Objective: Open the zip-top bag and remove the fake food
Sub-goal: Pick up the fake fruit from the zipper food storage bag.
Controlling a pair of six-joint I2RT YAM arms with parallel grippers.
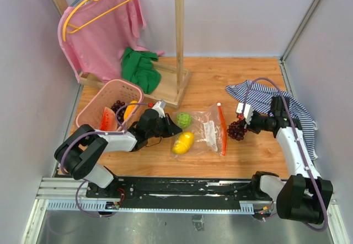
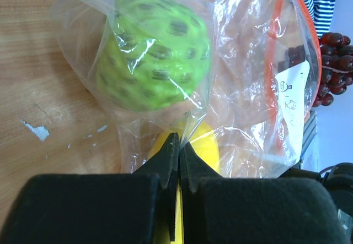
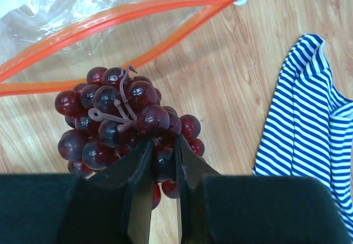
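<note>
The zip-top bag lies flat mid-table, its red-orange zip strip parted at the mouth. Inside it are a green leafy ball and a yellow oval fruit. My left gripper is shut, pinching a fold of the bag's clear film at its closed end, between the ball and the yellow fruit. My right gripper is shut on a dark purple grape bunch, held just outside the bag's mouth, over the wood. The bag's white label faces up.
A pink basket at the left holds a watermelon slice, grapes and an orange fruit. A striped cloth lies right of the bag. A wooden rack with a pink garment and a green cloth stands behind.
</note>
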